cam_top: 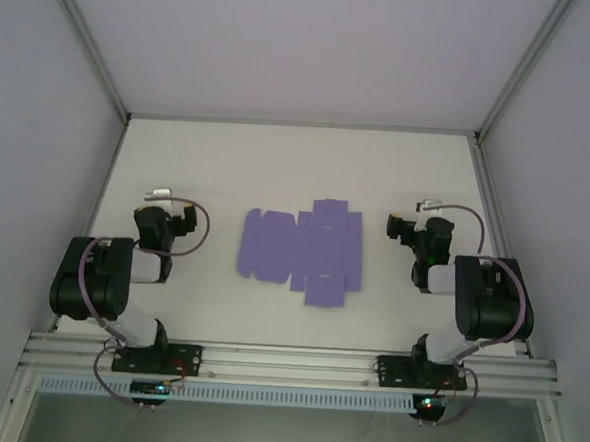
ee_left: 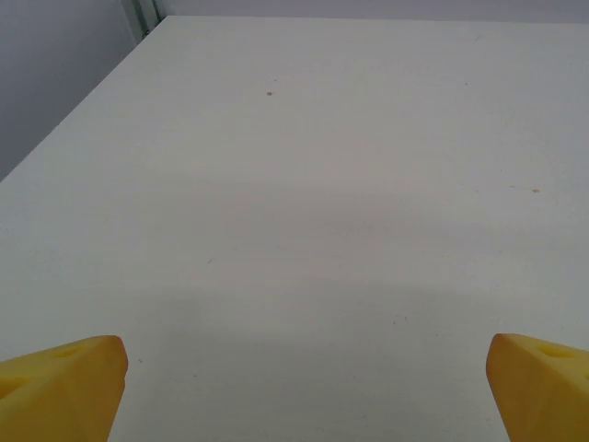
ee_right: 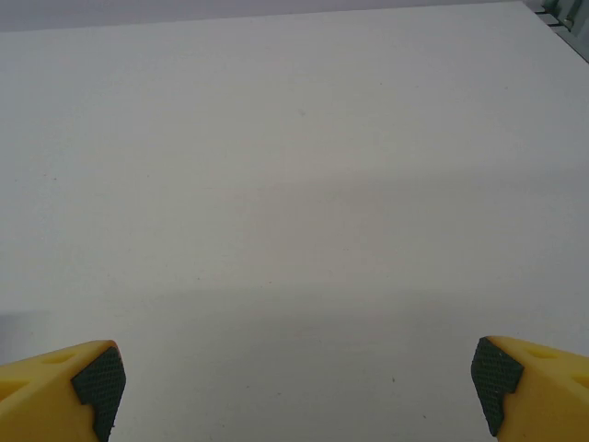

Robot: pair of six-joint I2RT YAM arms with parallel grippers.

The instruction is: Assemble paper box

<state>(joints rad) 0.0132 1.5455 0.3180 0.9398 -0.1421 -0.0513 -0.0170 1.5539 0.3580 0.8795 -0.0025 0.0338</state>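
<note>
Both wide and empty: left claw (ee_left: 306, 368) and right claw (ee_right: 294, 368), flat paper box (cam_top: 301, 249) between them on the table (cam_top: 228, 162).

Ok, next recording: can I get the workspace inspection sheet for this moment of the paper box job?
Surface: white table, flat, with a few tiny specks.
Job's things: paper box, a lavender die-cut sheet lying flat and unfolded mid-table between the arms, touched by neither.
Clutter: nothing seen.
Hands: left hand open and empty over bare table; right hand the same.
Cables: left cable and right cable loop at the wrists, clear of the sheet.
Surroundings: pale enclosure walls; metal rail at the near edge.
</note>
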